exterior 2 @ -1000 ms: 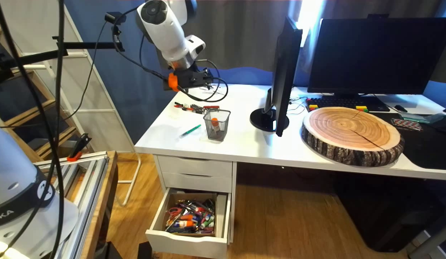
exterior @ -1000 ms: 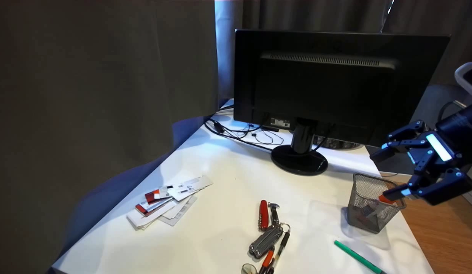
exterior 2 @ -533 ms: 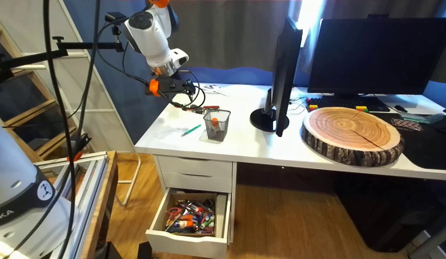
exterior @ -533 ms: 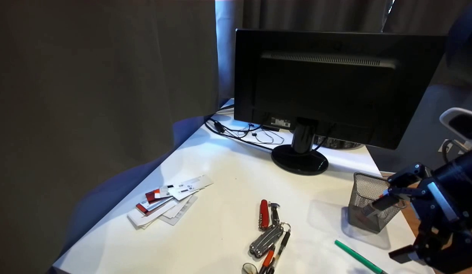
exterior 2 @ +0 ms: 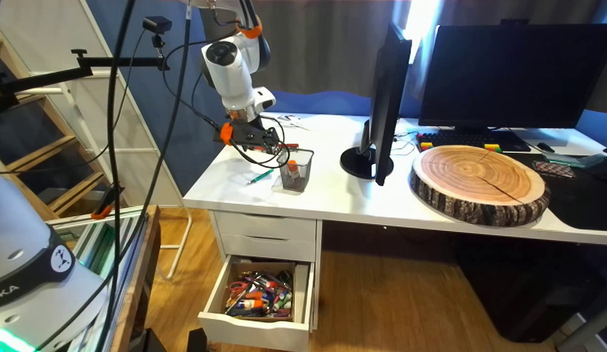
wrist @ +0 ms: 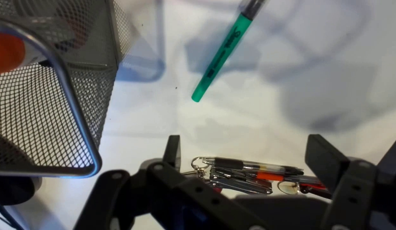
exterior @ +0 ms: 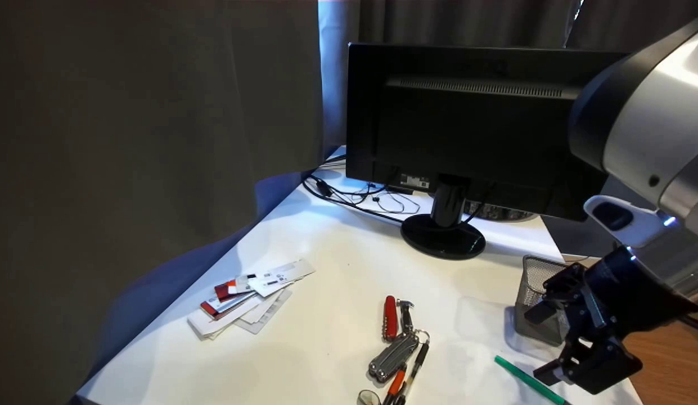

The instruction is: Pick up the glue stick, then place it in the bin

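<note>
White tabletop (wrist: 146, 118), wrist view: left of the empty, spread-jawed hand (wrist: 244, 147), an orange-capped glue stick (wrist: 9, 52) tilts inside the wire-mesh bin (wrist: 38, 118), a green marker (wrist: 221, 59) slanting ahead.

I'm taking this for an office, home or workplace I'm not managing to tell: monitors (exterior 2: 513, 78) and a keyboard (exterior 2: 450, 139) are sitting on the white desk (exterior 2: 327, 195), an open drawer (exterior 2: 257, 333) below the desk is showing scissors (exterior 2: 236, 287) among stationery (exterior 2: 264, 296), and curtains (exterior 2: 327, 54) are hanging behind the desk.
</note>
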Controlling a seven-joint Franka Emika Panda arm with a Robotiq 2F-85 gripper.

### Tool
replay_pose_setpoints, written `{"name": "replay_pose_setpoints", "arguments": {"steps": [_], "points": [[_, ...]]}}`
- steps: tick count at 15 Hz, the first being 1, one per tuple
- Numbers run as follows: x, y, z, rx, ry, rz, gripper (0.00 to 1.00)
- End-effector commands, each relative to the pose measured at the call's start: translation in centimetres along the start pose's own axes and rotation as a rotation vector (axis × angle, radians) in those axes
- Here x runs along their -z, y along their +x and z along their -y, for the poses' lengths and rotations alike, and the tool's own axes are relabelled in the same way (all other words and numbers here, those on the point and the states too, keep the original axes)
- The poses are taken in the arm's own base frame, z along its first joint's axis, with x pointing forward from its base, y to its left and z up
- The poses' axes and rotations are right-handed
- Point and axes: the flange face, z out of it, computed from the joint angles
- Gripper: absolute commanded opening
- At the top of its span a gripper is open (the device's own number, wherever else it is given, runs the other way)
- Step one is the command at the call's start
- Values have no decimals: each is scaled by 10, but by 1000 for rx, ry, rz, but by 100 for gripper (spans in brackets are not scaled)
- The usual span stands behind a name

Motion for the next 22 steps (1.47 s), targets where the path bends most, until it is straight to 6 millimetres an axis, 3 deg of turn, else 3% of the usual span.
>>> {"name": "replay_pose_setpoints", "arguments": {"steps": [1, 12, 15, 17, 18, 20, 21, 22], "points": [[-16, 9, -8, -44, 27, -4, 100], [-44, 7, -14, -120, 31, 69, 100], [-51, 7, -17, -135, 48, 60, 93], [-55, 4, -19, -141, 51, 65, 79], [-57, 3, -20, -143, 52, 68, 79], [-60, -1, -22, -146, 52, 75, 67], [-60, -2, -23, -152, 56, 72, 45], [-60, -2, -24, -157, 57, 71, 43]]}}
